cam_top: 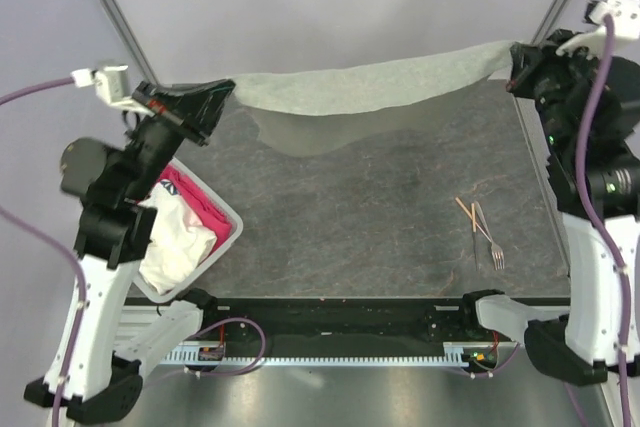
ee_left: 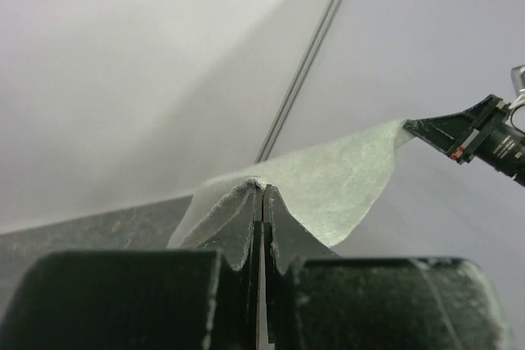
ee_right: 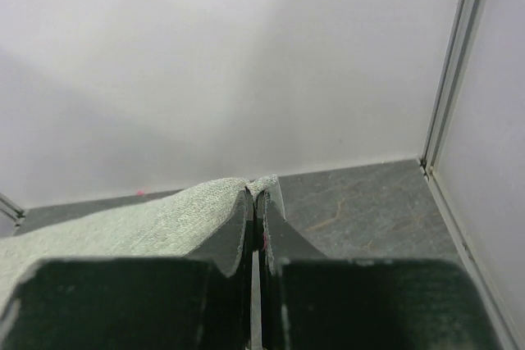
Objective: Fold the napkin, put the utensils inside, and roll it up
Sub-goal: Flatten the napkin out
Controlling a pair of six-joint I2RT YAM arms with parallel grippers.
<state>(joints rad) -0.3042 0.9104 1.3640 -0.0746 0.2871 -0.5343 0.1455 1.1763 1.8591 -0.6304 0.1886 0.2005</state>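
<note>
Several thin utensils (cam_top: 482,227) lie together on the tabletop (cam_top: 350,217), on the near side of the right claw (cam_top: 517,62) and well apart from it. Nearer the left claw (cam_top: 226,89), just beside that arm, a bin (cam_top: 235,222) holds a pink cloth (cam_top: 195,197) and a white cloth (cam_top: 175,242).

Farther out, both claws are pressed together, each pinching one corner of the napkin (cam_top: 370,87). The cloth is stretched in the air between them, with its middle sagging toward the tabletop. Each wrist view shows fabric bunched at the closed tips.

I judge that the folding step is in hand: the napkin is lifted and spread out but not yet laid down, and no utensil is inside it. The next move calls for both claws to travel together and keep the top edge taut. That way the hanging part should settle flat and the held edge can be brought over it squarely. Uneven motion would probably skew the fold.

Whether the sagging lower edge touches the tabletop cannot be told from above. I also cannot tell whether the cloth hangs as one layer or is already doubled. The number and kind of the utensils are too small to make out; one looks like a fork. The right wrist view shows only its own pinched corner; the left one shows both.
</note>
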